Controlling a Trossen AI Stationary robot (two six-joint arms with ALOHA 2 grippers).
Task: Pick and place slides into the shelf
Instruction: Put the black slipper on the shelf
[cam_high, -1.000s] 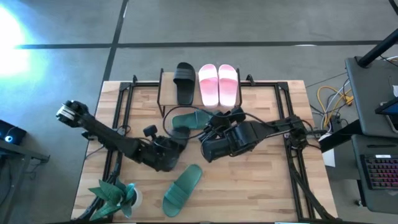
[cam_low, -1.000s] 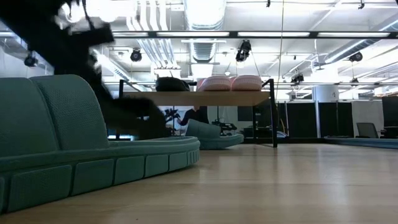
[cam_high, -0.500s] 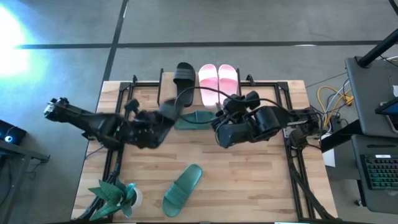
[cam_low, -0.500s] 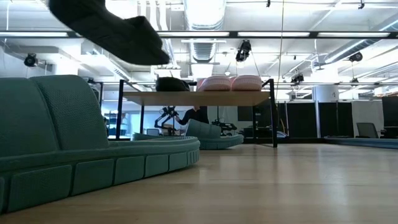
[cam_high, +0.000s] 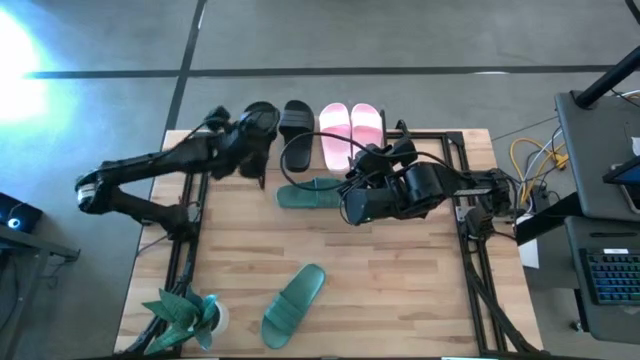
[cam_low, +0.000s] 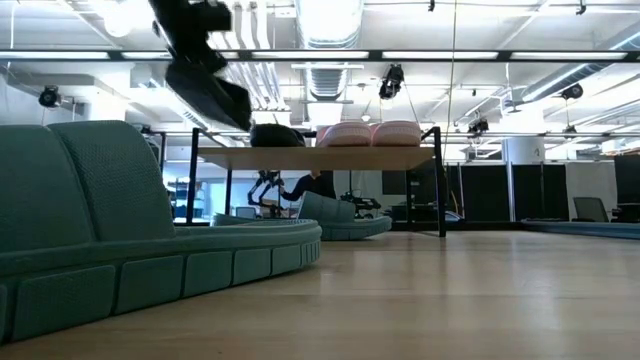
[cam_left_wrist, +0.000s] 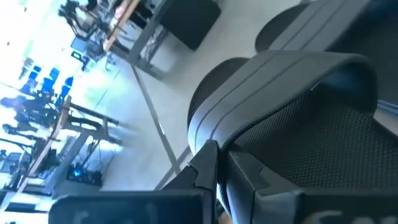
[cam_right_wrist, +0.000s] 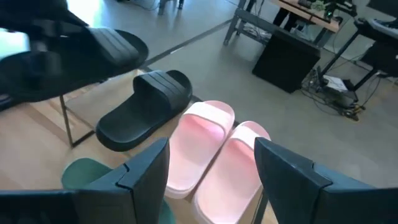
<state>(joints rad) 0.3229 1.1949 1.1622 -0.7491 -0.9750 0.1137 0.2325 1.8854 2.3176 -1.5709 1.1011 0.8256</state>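
Note:
My left gripper is shut on a black slide and holds it in the air off the shelf's left end; the low view shows that slide above the plank's level. The second black slide and the pink pair lie sole-down on the shelf top. One teal-green slide lies on the table in front of the shelf, and the other teal-green slide lies nearer the near edge. My right gripper is open, hovering right of the first teal slide and facing the shelf. My left gripper pinches the black slide between its two fingers at the sole's side rim, beside the wide strap. It comes from the table's left side. The slide is lifted clear and tilted, in the low view with one end lower.
A teal-green potted plant stands at the table's near left corner. Black metal frame rails run along the table's left and right sides. Bare tabletop lies between the near teal slide and the right rail.
My left gripper, shut on the black slide, has risen from the table's middle and swung toward the far edge, carrying the slide to beside the other black slide at the shelf's left end. My right gripper has moved a little toward the far edge and stayed open.

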